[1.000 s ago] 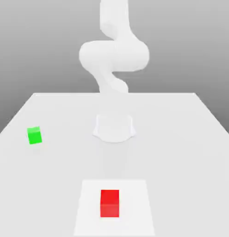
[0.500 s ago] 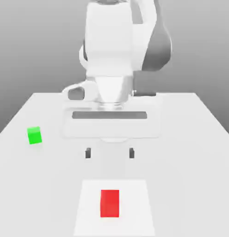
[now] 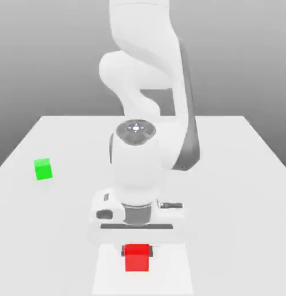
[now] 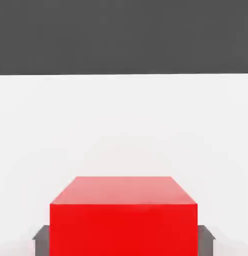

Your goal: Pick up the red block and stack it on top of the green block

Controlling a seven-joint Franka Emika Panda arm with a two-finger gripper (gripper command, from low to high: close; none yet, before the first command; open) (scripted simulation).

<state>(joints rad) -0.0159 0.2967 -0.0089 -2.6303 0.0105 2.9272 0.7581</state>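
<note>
The red block [image 3: 137, 258] rests low on the table near the front edge, on a paler square patch [image 3: 107, 272]. My gripper [image 3: 137, 250] has come down over it, a dark finger pressed against each side, shut on the block. The hand view has the red block [image 4: 123, 215] up close with grey fingers [image 4: 41, 241] flush against both of its sides. The green block [image 3: 43, 169] sits apart on the table toward the exterior view's left, well away from the hand.
The white table [image 3: 237, 173] stretches wide on both sides of the arm. The arm's white body [image 3: 146, 75] rises from the back middle and leans forward over the table's centre.
The hand dropped from above the table's middle down to the red block at the front. Its fingers, spread wide before, have shut on the block's sides.
</note>
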